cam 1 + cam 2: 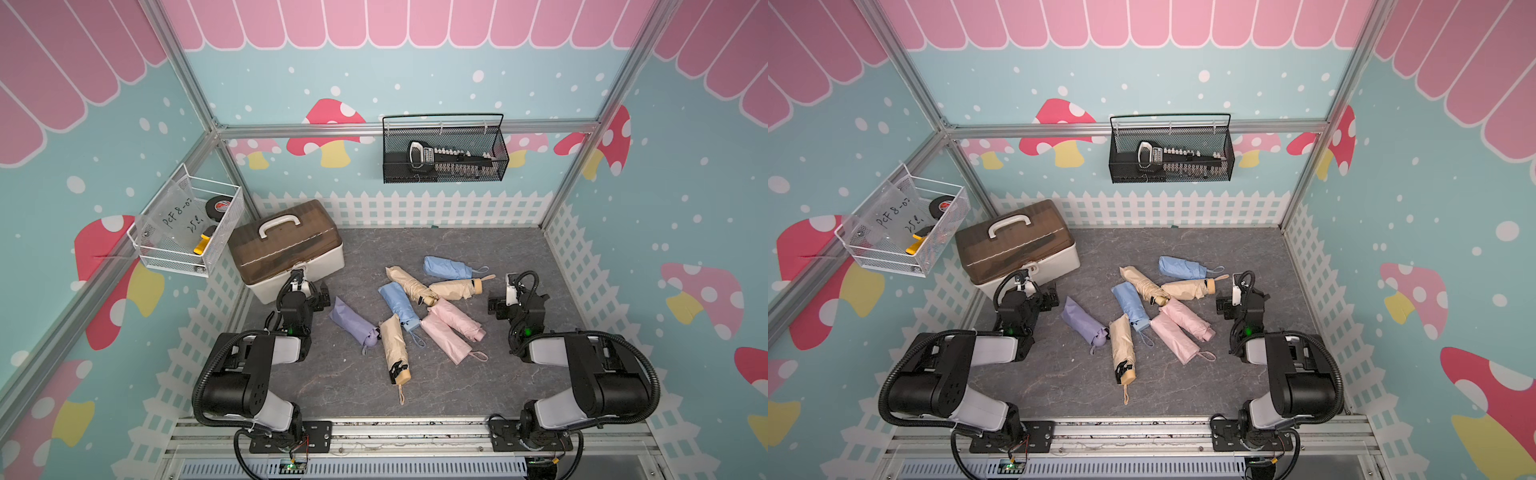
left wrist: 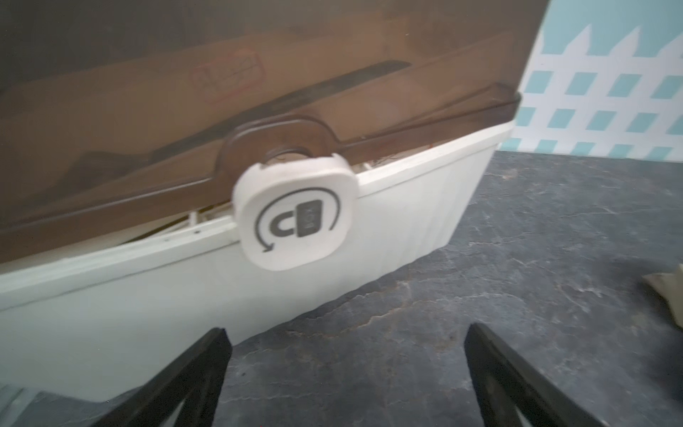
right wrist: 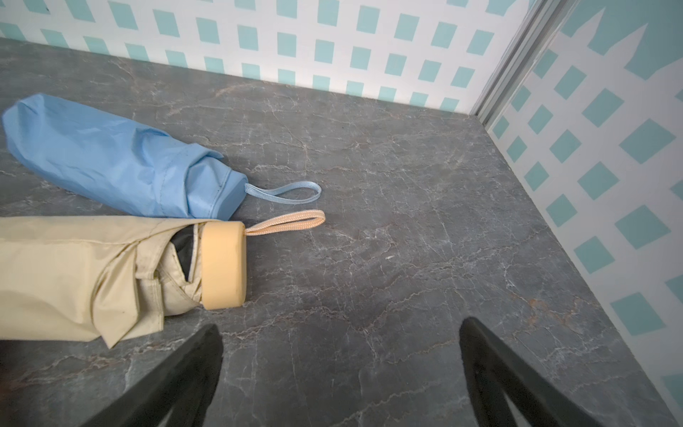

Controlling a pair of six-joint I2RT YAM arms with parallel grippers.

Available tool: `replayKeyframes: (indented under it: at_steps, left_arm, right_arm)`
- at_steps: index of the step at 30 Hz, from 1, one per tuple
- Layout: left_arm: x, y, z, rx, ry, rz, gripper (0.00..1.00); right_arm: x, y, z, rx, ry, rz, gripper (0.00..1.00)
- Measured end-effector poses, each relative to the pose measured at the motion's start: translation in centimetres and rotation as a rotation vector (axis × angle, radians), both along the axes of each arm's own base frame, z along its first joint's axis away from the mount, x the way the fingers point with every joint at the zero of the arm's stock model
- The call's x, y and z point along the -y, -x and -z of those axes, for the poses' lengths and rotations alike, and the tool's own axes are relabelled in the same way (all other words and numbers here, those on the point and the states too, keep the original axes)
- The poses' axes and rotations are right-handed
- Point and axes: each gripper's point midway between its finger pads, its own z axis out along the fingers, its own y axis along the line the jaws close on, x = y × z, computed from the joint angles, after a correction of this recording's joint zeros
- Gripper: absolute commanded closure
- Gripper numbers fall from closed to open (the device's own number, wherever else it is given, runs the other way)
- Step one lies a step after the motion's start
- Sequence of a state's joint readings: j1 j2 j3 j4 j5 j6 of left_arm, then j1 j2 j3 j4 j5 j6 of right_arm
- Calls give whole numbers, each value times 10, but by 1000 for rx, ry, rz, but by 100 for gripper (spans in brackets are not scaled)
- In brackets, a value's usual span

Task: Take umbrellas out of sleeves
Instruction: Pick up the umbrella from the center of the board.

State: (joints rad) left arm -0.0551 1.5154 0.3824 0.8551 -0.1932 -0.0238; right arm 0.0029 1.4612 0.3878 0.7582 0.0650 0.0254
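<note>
left gripper (image 2: pixel 347 331) wide, empty, storage box (image 2: pixel 406 222) close ahead; right gripper (image 3: pixel 342 325) wide, empty, beige umbrella (image 3: pixel 55 273) just beside it.

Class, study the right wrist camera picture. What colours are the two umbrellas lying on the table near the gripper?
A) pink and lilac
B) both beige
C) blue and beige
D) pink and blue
C: the right wrist view shows a blue umbrella and a beige umbrella lying side by side on the table, near the right gripper.
</note>
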Motion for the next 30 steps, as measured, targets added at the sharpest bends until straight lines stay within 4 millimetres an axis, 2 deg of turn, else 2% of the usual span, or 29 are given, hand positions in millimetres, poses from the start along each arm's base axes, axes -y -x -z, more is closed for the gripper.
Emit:
replayKeyframes:
  at_steps: [2, 3, 5, 7, 9, 11, 12, 13, 15, 16, 17, 19, 21, 30]
  left_arm:
    - [11, 5, -6, -17, -20, 22, 1]
    - [20, 8, -15, -27, -23, 39, 1]
    - [33, 5, -46, -19, -6, 62, 1]
    - [42, -2, -95, 26, 46, 70, 1]
    - [50, -1, -131, 52, 98, 85, 3]
    - [63, 4, -148, 32, 151, 118, 3]
    - [71, 8, -149, -2, 176, 139, 4]
    - [78, 12, -145, -44, 199, 156, 5]
    - [88, 22, -128, -150, 238, 173, 7]
    - [91, 27, -117, -207, 256, 173, 8]
    - [92, 32, -106, -256, 272, 170, 8]
    - [93, 44, -88, -345, 303, 161, 9]
    - [95, 52, -79, -397, 330, 157, 9]
    - [96, 66, -66, -474, 384, 134, 9]
  right_arm:
    - [2, -11, -23, -36, -24, 26, 1]
    - [1, -22, -42, -45, -44, 31, 1]
    - [-6, -45, -89, -47, -103, 25, 1]
    - [-25, -58, -132, -35, -178, -27, 2]
    - [-60, -55, -149, -73, -234, -121, 1]
    - [-111, -40, -142, -180, -266, -246, 2]
    - [-147, -25, -132, -262, -283, -337, 3]
    - [-180, -7, -118, -344, -293, -419, 3]
    - [-230, 33, -90, -498, -291, -543, 3]
    - [-252, 60, -75, -579, -279, -602, 3]
    - [-265, 80, -64, -638, -268, -640, 3]
    - [-283, 122, -42, -755, -244, -699, 4]
    - [-288, 142, -27, -821, -227, -715, 4]
    - [-317, 168, 26, -979, -166, -744, 5]
